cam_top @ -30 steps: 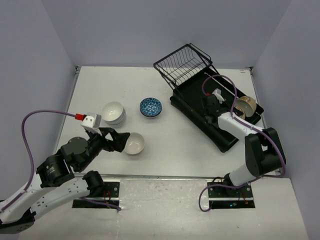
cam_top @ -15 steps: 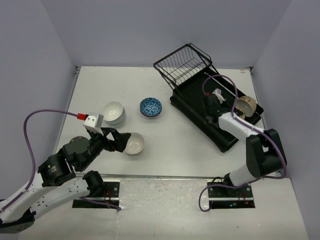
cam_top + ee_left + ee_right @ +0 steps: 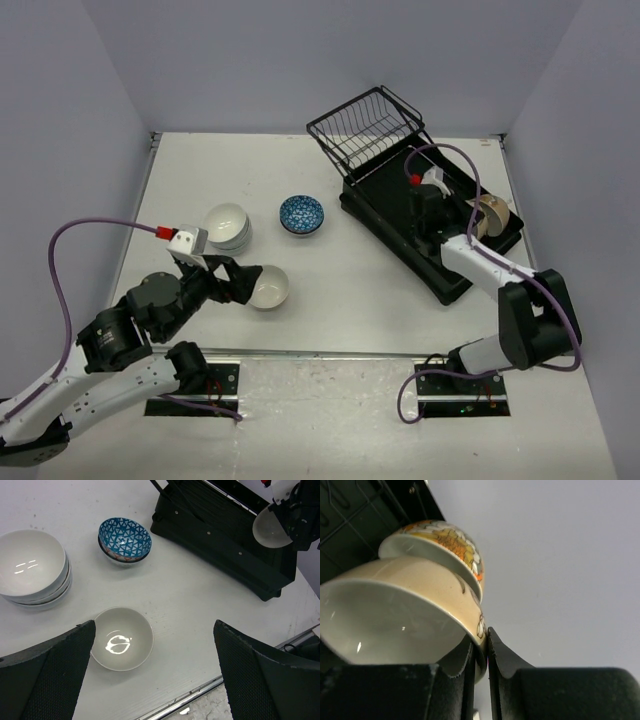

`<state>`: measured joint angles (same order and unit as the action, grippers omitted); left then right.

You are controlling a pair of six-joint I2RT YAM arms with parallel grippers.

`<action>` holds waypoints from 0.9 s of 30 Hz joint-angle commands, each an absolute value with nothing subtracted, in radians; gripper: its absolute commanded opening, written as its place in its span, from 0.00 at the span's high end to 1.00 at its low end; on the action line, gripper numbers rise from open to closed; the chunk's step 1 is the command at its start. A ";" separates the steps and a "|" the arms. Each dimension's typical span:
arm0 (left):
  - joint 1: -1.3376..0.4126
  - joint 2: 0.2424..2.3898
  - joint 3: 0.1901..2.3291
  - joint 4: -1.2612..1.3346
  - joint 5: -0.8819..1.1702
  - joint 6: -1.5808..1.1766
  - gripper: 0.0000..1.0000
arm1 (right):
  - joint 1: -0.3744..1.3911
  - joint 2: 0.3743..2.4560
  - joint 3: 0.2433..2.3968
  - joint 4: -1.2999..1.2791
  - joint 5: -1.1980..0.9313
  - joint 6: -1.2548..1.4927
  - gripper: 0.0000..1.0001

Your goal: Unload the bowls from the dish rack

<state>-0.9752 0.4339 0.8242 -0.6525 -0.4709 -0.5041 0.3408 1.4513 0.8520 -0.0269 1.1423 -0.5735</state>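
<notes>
A cream bowl [image 3: 395, 615] is pinched at its rim by the right tool [image 3: 481, 647], over the dish rack [image 3: 385, 205]. The left tool [image 3: 153, 626] is spread wide above a white bowl [image 3: 122, 638] on the worktop [image 3: 190, 605].

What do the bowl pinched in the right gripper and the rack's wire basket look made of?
Bowl: likely glazed ceramic, cream outside, glossy white inside with small light glints and a thick rim. Wire basket: probably metal wire with a black coating; thin straight rods in a grid, with no shine visible.
</notes>
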 commanded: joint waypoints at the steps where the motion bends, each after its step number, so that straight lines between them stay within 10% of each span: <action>1: -0.968 0.449 0.824 -0.614 -0.469 -0.477 0.00 | 0.341 1.391 0.795 0.404 1.219 -0.813 1.00; 15: -0.966 0.453 0.830 -0.624 -0.512 -0.492 0.00 | 0.408 1.224 1.015 -0.288 1.056 -0.281 1.00; 27: -0.773 0.342 0.847 -0.661 -0.678 -0.572 0.00 | 0.611 1.118 1.258 -0.506 0.257 0.306 1.00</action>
